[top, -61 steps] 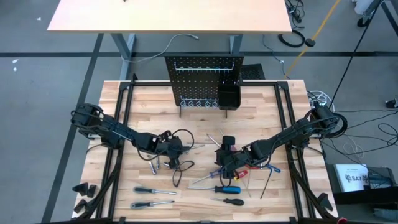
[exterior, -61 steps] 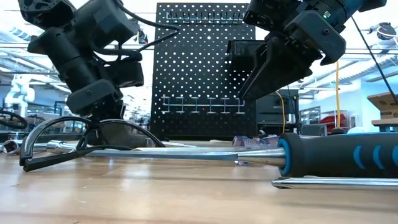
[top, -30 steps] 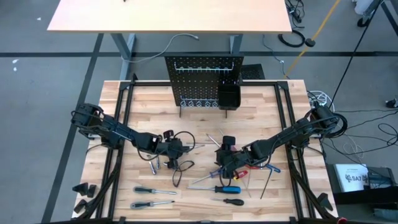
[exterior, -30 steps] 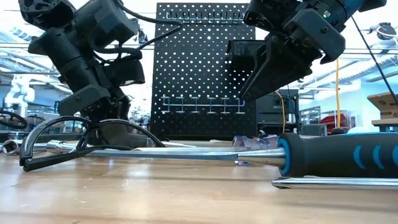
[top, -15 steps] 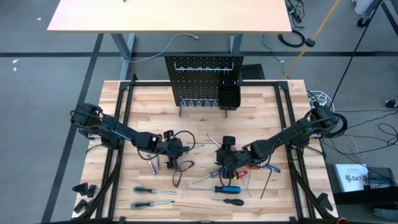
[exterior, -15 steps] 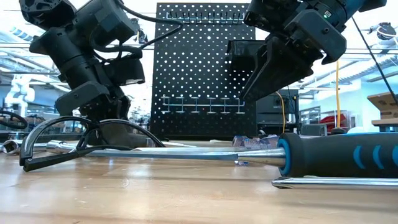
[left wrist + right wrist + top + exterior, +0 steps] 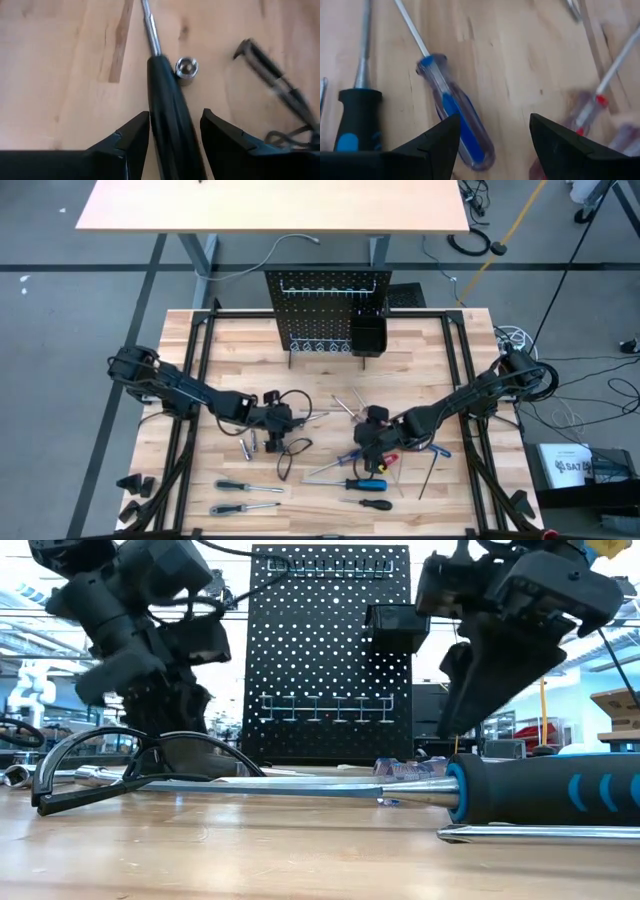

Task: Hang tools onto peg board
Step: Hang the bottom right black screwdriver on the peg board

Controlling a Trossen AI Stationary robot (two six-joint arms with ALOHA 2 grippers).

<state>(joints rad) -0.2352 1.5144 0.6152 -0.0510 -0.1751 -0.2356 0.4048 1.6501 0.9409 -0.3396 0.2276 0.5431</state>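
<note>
The black peg board (image 7: 328,310) stands upright at the table's far edge with a small bin (image 7: 367,335) on it. Several tools lie loose mid-table. My left gripper (image 7: 175,114) is left of centre (image 7: 278,428), part open above a black-handled screwdriver (image 7: 170,125) whose steel shaft points away from it. A small silver socket (image 7: 186,67) and a pair of black-framed glasses lie beside it. My right gripper (image 7: 495,120), right of centre (image 7: 365,442), hangs open above a clear blue-cored screwdriver (image 7: 455,115) that lies flat on the wood. My left gripper holds its two fingers apart over the screwdriver's black handle (image 7: 165,100), one on each side. The fingers slant down from the table's left and lie along the tool, with the shaft running on ahead of them.
A black-and-blue-handled screwdriver (image 7: 365,483) lies near the front, closest to the low camera (image 7: 540,790). More screwdrivers (image 7: 245,486) lie at the near left, red-handled ones (image 7: 392,460) and thin hex keys (image 7: 430,470) by the right arm. Bare wood lies between the tools and the board.
My right gripper has rolled about its own axis, tipped further down, and shifted slightly toward the table's near right, still open. My left gripper has risen a little, its fingers unchanged.
</note>
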